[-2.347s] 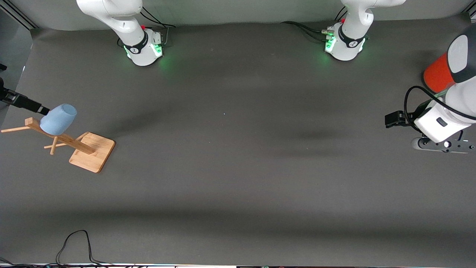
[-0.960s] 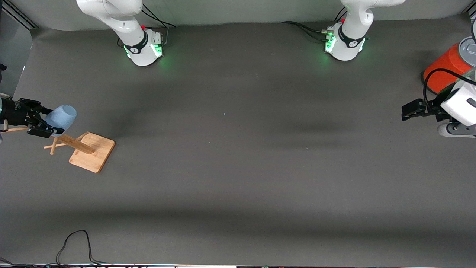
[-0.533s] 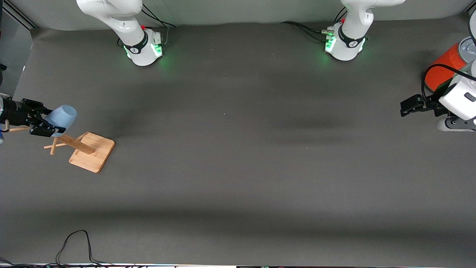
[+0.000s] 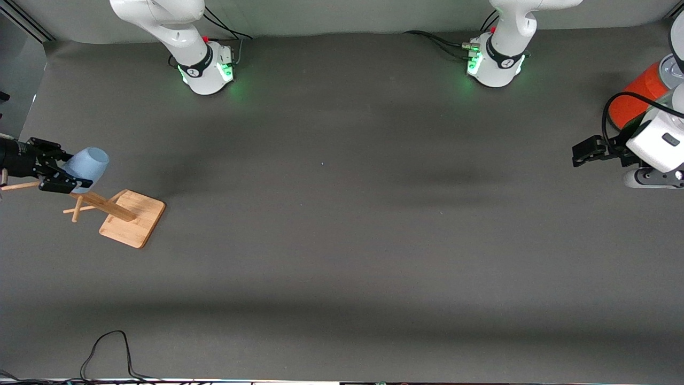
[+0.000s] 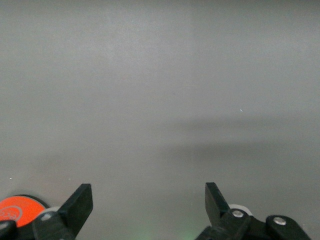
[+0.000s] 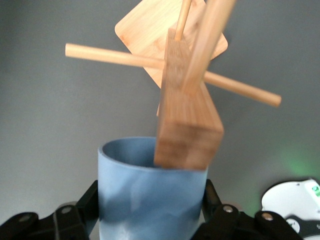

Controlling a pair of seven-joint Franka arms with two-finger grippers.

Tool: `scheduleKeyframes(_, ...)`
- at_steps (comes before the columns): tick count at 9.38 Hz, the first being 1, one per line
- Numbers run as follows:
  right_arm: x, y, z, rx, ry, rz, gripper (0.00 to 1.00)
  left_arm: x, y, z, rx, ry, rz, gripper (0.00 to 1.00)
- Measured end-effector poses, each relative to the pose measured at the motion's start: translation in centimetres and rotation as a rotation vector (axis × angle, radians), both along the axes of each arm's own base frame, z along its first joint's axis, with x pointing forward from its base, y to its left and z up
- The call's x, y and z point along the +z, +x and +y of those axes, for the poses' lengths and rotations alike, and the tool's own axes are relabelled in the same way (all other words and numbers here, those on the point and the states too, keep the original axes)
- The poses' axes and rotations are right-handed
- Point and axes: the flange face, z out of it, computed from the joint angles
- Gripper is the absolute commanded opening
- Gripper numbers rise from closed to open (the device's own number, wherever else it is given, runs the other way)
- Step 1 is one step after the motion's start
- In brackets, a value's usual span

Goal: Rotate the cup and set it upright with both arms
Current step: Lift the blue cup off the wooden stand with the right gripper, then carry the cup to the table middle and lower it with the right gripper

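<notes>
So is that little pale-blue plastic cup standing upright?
No. The pale-blue plastic cup is tipped, gripped by the right gripper at the wooden rack.

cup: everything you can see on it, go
The cup is small, pale blue, plain, handleless and slightly tapered; it looks like plastic. It is tilted over the wooden rack at the right arm's end of the table. The right hand grips its sides. In the right wrist view, the rack's post end overlaps its open mouth.

Probably a robotics lab: bolted arm bases [image 4: 206, 67], dark mat [image 4: 342, 240].
</notes>
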Motion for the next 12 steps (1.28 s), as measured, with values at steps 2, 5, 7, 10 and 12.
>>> scheduleKeyframes(2,2.5,0.3,1.8,-0.026,-0.003,0.007,0.59,0.0,0.0,-0.1,-0.001,0.0,0.001,1.0)
scheduleKeyframes(5,7.1,2.4,9.8,-0.033,-0.024,-0.002,0.59,-0.1,0.0,-0.1,-0.002,0.0,0.003,1.0)
scheduleKeyframes(7,9.8,3.7,19.3,-0.036,-0.047,-0.02,0.59,-0.1,0.0,-0.3,-0.004,0.0,0.004,1.0)
scheduleKeyframes(10,9.5,4.4,35.2,-0.101,-0.062,-0.052,0.59,-0.2,0.0,-0.5,-0.007,0.0,0.004,1.0)
scheduleKeyframes(12,6.9,3.4,43.6,-0.15,-0.102,-0.043,0.59,-0.2,-0.1,-0.6,-0.009,0.0,0.004,1.0)
